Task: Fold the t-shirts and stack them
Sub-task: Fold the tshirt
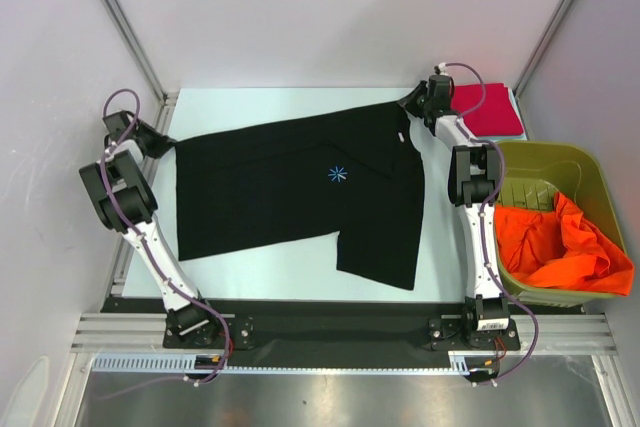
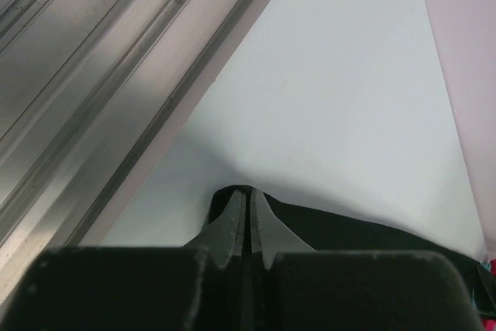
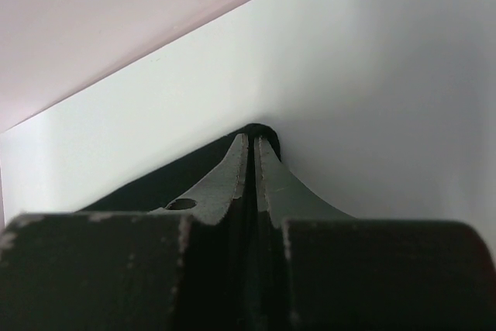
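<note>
The black t-shirt (image 1: 300, 192) with a blue asterisk mark (image 1: 338, 174) lies spread across the white table. My left gripper (image 1: 168, 145) is shut on its far left corner, and black cloth (image 2: 349, 230) shows at the fingertips in the left wrist view. My right gripper (image 1: 412, 102) is shut on its far right corner, with black cloth (image 3: 147, 187) showing in the right wrist view. A folded red t-shirt (image 1: 488, 110) lies at the back right. An orange t-shirt (image 1: 560, 242) is crumpled in the bin.
An olive-green plastic bin (image 1: 555, 162) stands at the right of the table. White enclosure walls and aluminium frame rails (image 2: 101, 91) close in the left, back and right sides.
</note>
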